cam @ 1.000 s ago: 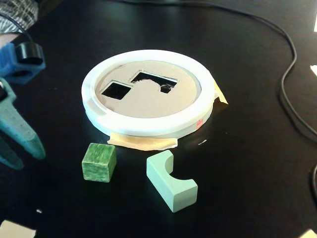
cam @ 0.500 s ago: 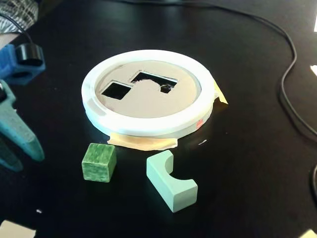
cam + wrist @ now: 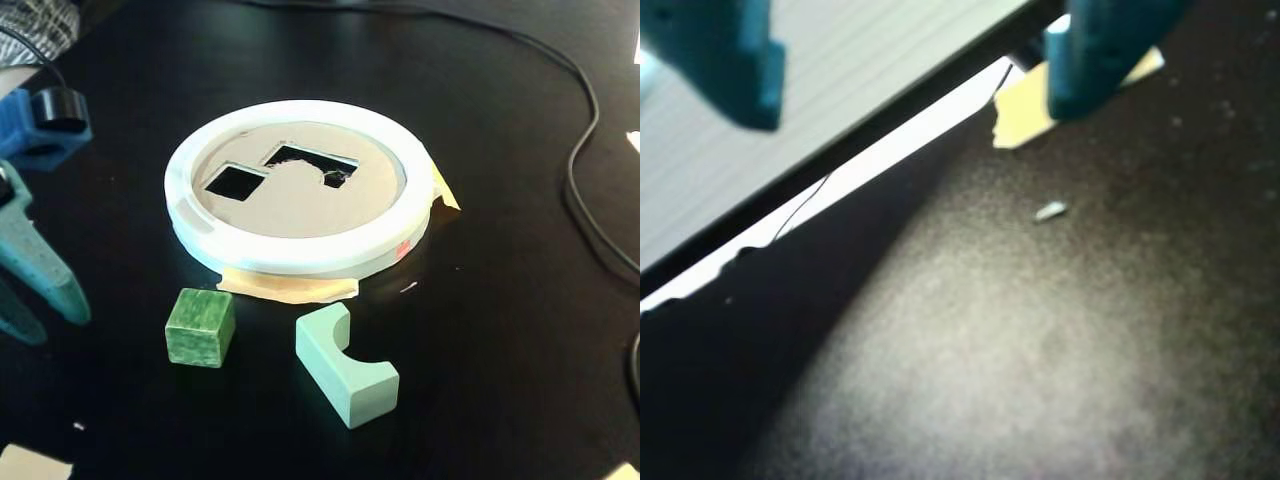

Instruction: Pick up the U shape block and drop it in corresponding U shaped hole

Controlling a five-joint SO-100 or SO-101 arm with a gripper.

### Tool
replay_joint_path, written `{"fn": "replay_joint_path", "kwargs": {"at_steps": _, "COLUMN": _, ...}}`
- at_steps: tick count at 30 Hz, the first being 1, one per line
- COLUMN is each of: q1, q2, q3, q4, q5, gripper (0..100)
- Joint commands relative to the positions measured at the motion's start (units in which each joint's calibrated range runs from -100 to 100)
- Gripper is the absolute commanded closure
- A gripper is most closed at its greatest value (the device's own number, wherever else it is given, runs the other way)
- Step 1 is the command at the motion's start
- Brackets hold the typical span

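The pale mint-green U shape block [image 3: 345,365] lies on the black table in front of the disc, its notch facing right. The U shaped hole [image 3: 310,162] is the wide cutout in the tan cardboard disc ringed by a white rim [image 3: 300,255]. My gripper [image 3: 55,325] is at the left edge of the fixed view, well left of the block, open and empty. In the wrist view its teal fingers [image 3: 725,60] stand wide apart with nothing between them; my gripper [image 3: 910,90] looks onto bare black table. The block and hole are out of the wrist view.
A darker green cube [image 3: 200,327] sits left of the U block. A smaller square cutout [image 3: 235,182] is left of the U hole. Tan tape [image 3: 290,288] sticks out under the rim. A black cable [image 3: 585,180] runs along the right. Yellow tape [image 3: 1025,112] lies near the table edge.
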Motion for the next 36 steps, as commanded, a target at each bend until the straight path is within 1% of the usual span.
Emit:
{"fn": "replay_joint_path", "kwargs": {"at_steps": 1, "q1": 0.5, "q2": -0.62, "q3": 0.19, "q4": -1.85, "q5": -0.2, "gripper": 55}}
{"fn": "replay_joint_path", "kwargs": {"at_steps": 20, "q1": 0.62, "q2": -0.62, "q3": -1.18, "q4": -3.16, "q5": -0.29, "gripper": 54}}
{"fn": "replay_joint_path", "kwargs": {"at_steps": 24, "q1": -1.13, "q2": -0.62, "q3": -7.28, "q4": -5.36, "q5": -0.39, "gripper": 54}}
{"fn": "replay_joint_path", "kwargs": {"at_steps": 28, "q1": -0.25, "q2": -0.27, "q3": -10.38, "q4": -8.47, "q5": -0.44, "gripper": 54}}
{"fn": "replay_joint_path", "kwargs": {"at_steps": 31, "q1": -1.25, "q2": 3.41, "q3": -13.02, "q4": -12.39, "q5": -1.03, "gripper": 54}}
{"fn": "replay_joint_path", "kwargs": {"at_steps": 35, "q1": -1.38, "q2": 18.1, "q3": -21.76, "q4": -20.11, "q5": -1.76, "gripper": 54}}
{"fn": "replay_joint_path", "kwargs": {"at_steps": 36, "q1": -1.38, "q2": 26.34, "q3": -27.04, "q4": -22.62, "q5": -1.76, "gripper": 54}}
